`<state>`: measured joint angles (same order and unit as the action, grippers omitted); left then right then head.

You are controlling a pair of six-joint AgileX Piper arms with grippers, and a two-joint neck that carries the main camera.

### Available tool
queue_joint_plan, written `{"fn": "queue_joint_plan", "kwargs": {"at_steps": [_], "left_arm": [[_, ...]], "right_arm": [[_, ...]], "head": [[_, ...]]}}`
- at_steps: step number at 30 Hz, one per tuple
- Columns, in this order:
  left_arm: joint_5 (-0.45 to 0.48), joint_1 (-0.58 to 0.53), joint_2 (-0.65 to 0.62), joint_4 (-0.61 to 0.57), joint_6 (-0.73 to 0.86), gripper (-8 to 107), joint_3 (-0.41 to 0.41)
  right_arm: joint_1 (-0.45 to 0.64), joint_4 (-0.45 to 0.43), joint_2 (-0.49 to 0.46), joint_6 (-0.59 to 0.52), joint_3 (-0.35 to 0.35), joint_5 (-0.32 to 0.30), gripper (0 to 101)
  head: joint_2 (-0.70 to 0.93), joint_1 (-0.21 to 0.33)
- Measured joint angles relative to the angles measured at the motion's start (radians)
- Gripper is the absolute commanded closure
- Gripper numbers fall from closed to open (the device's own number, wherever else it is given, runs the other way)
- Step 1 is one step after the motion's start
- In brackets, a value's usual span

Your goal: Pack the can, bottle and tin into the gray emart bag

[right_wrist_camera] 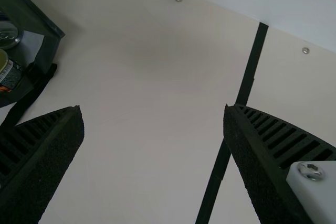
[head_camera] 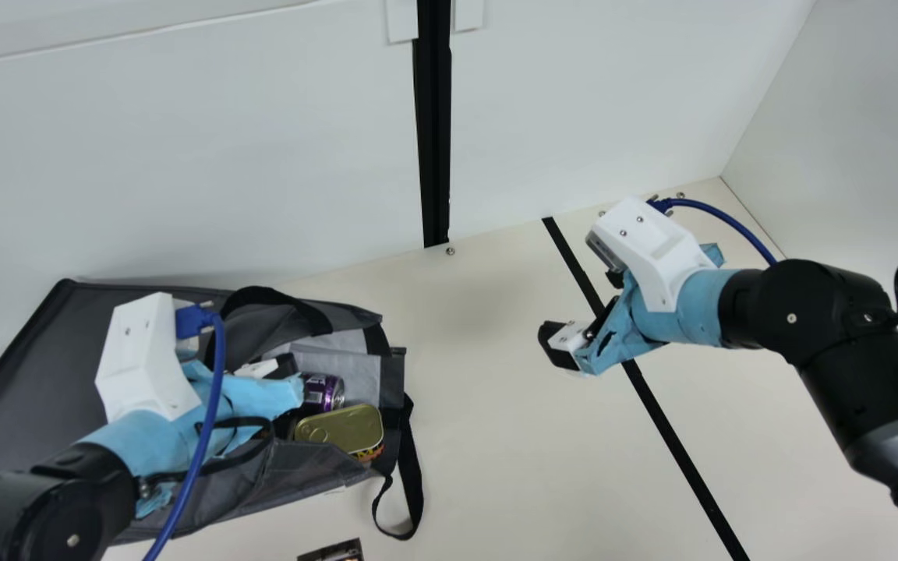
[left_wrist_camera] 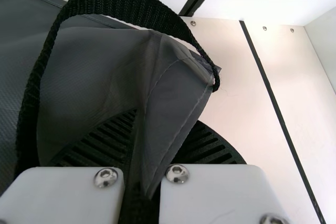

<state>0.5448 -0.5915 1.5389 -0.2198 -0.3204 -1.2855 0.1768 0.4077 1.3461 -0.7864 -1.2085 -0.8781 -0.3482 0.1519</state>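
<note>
My left gripper pinches the gray fabric emart bag; my right gripper is spread wide and holds nothing. The purple metal can and gold rounded-rectangular tin lie inside, so those two look packed; the bottle's place I cannot tell.

I face a smooth white back wall, split by an upright black strip; a plain white side wall adjoins at right. Cream flat tabletop: straight black line, small silver screws along rear edge. Light diffuse.
</note>
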Motion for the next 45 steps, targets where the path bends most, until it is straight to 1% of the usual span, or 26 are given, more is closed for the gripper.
{"fn": "queue_joint_plan", "kwargs": {"at_steps": [12,18,35,41,45], "left_arm": [[0.0,0.0,0.0,0.0,0.0,89,0.0],[0.0,0.0,0.0,0.0,0.0,89,0.0],[0.0,0.0,0.0,0.0,0.0,89,0.0],[0.0,0.0,0.0,0.0,0.0,89,0.0],[0.0,0.0,0.0,0.0,0.0,89,0.0]], "right_arm": [[0.012,0.138,0.085,-0.099,-0.01,-0.045,10],[0.015,0.186,0.125,-0.144,-0.014,-0.058,10],[0.013,0.273,0.241,-0.274,-0.019,-0.085,10],[-0.002,0.3,0.286,-0.296,-0.024,-0.088,10],[-0.019,0.314,0.316,-0.3,-0.027,-0.08,10]], "head": [[0.0,0.0],[0.0,0.0],[0.002,0.0],[0.002,0.0],[0.002,0.0]]}}
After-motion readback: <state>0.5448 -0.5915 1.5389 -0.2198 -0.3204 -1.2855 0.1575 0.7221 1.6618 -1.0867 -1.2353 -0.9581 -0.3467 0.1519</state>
